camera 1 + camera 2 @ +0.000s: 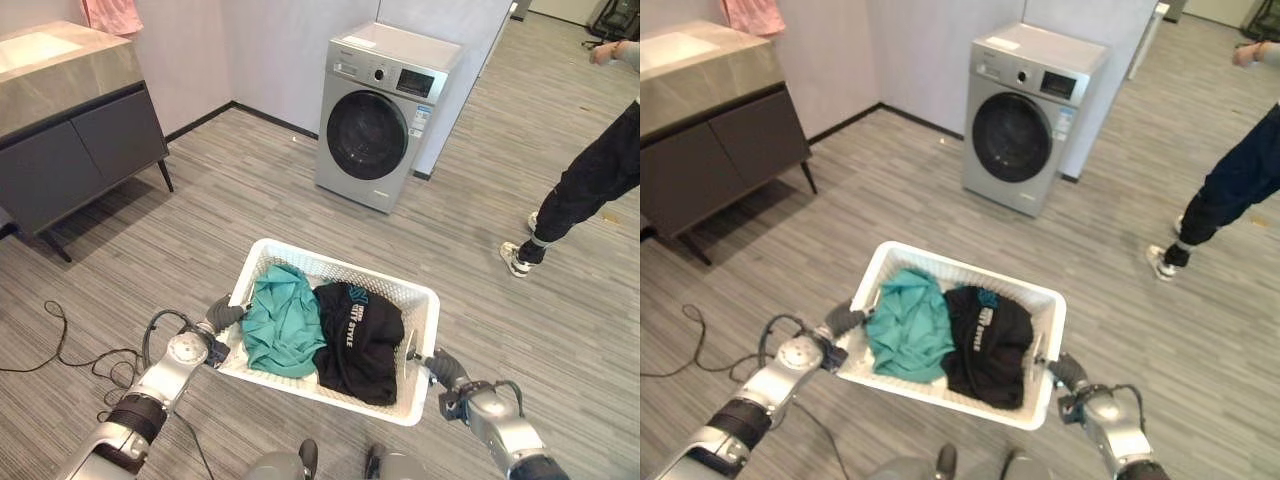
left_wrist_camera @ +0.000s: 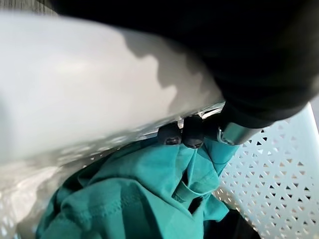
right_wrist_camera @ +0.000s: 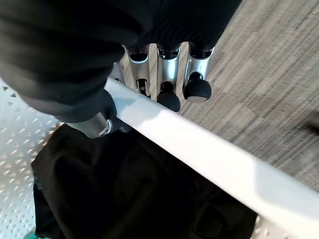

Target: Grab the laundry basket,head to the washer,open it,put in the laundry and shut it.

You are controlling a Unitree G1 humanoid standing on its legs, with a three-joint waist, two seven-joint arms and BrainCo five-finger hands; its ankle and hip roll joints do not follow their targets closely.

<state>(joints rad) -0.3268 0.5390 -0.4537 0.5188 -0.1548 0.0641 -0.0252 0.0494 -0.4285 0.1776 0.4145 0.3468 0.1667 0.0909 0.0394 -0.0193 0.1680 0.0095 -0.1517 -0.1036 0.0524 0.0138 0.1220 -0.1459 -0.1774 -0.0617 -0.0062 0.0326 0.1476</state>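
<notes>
at opposite rims of the laundry basket (image 1: 420,300), each robot hand grips, left (image 1: 224,316) fingertips hidden, right (image 1: 443,366).

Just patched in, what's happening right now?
The robot carries a white laundry basket by its two short ends, left hand on one rim, right hand curled over the other. A teal garment and a black one lie inside. The washer stands ahead by the wall, door shut. A person stands off to the right.
</notes>
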